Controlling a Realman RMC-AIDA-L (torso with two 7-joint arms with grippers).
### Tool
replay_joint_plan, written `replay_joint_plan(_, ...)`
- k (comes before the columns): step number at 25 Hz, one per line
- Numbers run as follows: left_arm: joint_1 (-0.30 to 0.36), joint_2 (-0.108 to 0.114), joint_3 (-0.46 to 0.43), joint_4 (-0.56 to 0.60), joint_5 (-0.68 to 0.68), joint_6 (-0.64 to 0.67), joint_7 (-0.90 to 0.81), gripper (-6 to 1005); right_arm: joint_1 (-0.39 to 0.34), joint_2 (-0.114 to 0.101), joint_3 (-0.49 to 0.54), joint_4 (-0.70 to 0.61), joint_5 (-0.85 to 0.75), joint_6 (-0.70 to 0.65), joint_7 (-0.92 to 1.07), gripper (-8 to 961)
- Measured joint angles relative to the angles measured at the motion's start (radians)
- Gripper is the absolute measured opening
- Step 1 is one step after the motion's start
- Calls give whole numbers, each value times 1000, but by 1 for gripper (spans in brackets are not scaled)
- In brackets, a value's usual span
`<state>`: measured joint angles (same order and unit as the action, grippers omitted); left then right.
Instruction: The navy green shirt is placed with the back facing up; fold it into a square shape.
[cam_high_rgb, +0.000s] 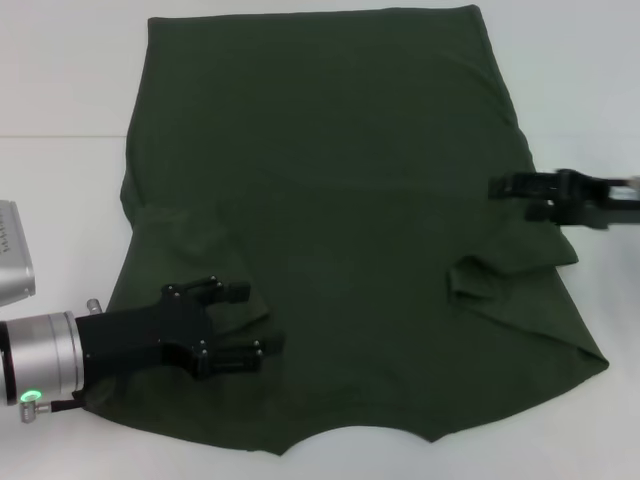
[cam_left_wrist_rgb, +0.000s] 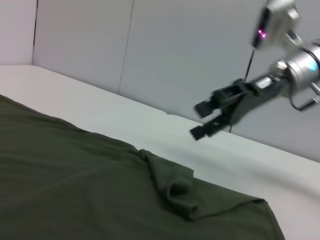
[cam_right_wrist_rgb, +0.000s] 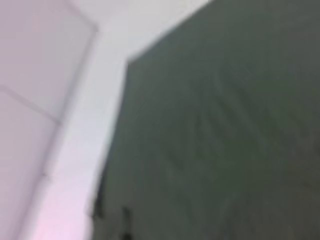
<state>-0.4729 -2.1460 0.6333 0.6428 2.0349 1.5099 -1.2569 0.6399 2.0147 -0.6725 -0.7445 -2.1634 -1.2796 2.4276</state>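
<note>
The navy green shirt lies spread on the white surface. The left gripper, fingers apart, sits over its near-left sleeve; the right gripper, fingers apart, hovers at its right edge.

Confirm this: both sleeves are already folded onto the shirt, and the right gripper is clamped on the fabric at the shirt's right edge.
Not quite. The right gripper is open and raised off the navy green shirt, gripping nothing; the left wrist view shows the gap beneath it. Both sleeves do lie folded inward.
</note>
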Motion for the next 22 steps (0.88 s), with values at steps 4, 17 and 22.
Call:
replay_joint_plan(4,0,0,-1,0,-11,3,-13,887,-108,-42,105,187,228,-68,-134,906)
replay_joint_plan(17,-12,4,-1,5,-15,1,-32,888,-187,-42,169,408,327,-20,-168,925)
replay_joint_plan(22,-12,5,-1,4,-27,1,-32,888,-154,-19,164,411,325,65,-128,923)
